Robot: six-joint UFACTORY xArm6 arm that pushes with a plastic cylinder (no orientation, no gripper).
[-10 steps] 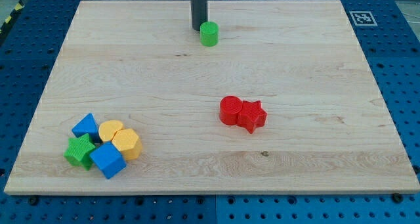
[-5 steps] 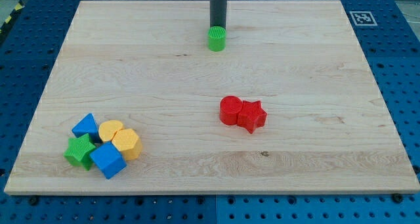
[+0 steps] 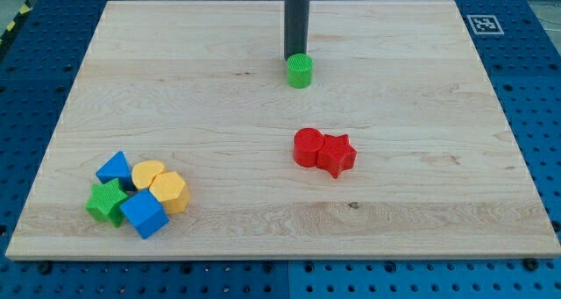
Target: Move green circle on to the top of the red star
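Observation:
The green circle (image 3: 300, 71) lies on the wooden board, above the board's middle. My tip (image 3: 295, 56) sits right behind it, touching its top edge. The red star (image 3: 337, 153) lies lower and a little to the right, pressed against a red circle (image 3: 308, 147) on its left. The green circle is well apart from the red star, toward the view's top.
A cluster sits at the bottom left: blue triangle (image 3: 113, 167), yellow heart (image 3: 147, 173), yellow hexagon (image 3: 169, 192), green star (image 3: 106, 201), blue cube (image 3: 143, 214). A marker tag (image 3: 481, 24) is at the board's top right corner.
My tip moved right and down the view, pushing the green circle down and slightly right, toward the red star. The other blocks have not moved.

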